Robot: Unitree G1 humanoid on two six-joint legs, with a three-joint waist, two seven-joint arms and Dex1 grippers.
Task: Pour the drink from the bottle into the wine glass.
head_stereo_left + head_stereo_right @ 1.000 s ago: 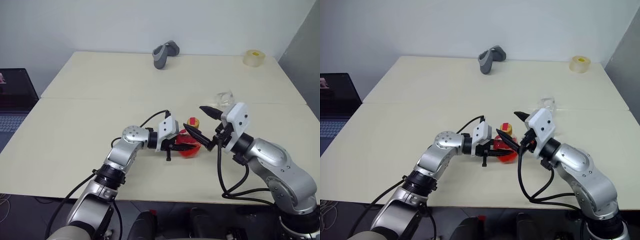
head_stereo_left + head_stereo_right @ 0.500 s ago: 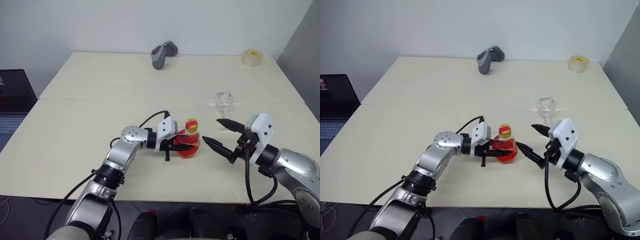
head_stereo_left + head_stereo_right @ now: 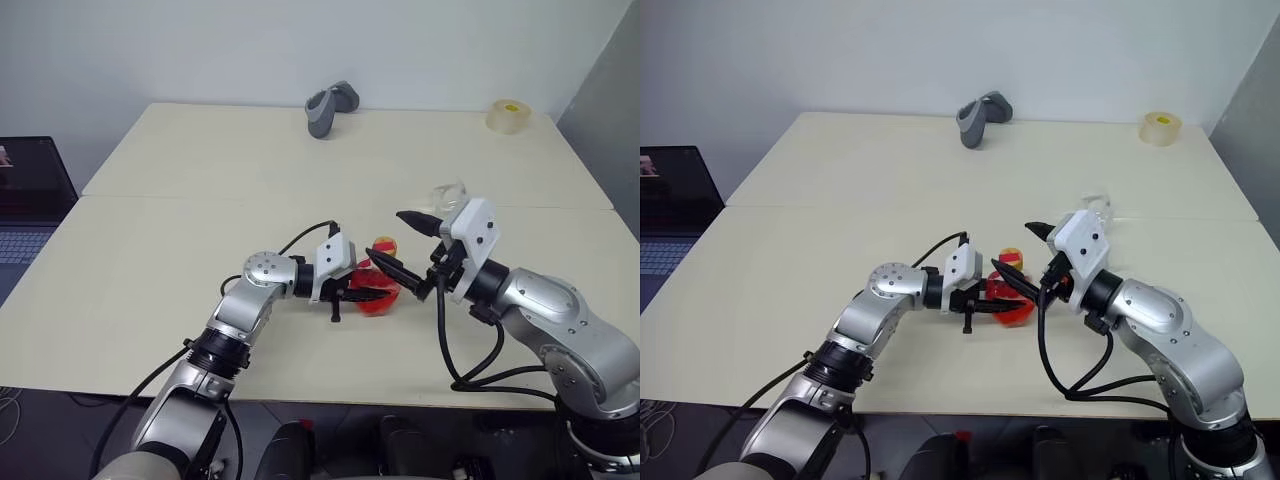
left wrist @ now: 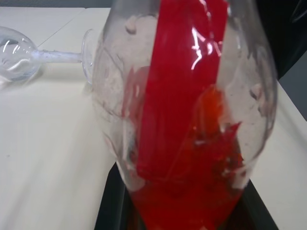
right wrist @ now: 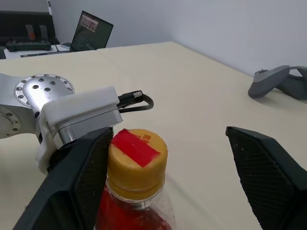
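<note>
Left tool (image 3: 372, 291): clenching the round body of the bottle (image 3: 380, 288), reaching in from the robot's left and holding it upright on the surface (image 3: 200, 220).
Bottle: standing near the middle of the front half of the surface, its yellow-and-red cap (image 5: 137, 156) still on; the left wrist view is showing its clear wall up close with a red label strip running down it.
Drink (image 4: 192, 201): bright red, sitting in the lower part of the bottle, the upper part showing clear.
Right tool (image 3: 403, 245): hanging released at cap height, its two black fingers (image 5: 81, 182) spreading wide to either side of the cap; the nearer finger is looking just beside the cap, but contact cannot be told.
Wine glass (image 3: 449, 196): lying on its side on the surface behind the right tool, partly hidden by its white housing, and well apart from the bottle; appearing empty in the left wrist view (image 4: 19, 55).
Grey curved object (image 3: 330, 107): lying near the far edge of the surface.
Tape roll (image 3: 508, 114): sitting at the far right corner.
Laptop (image 3: 30, 200): standing open off the surface's left side.
</note>
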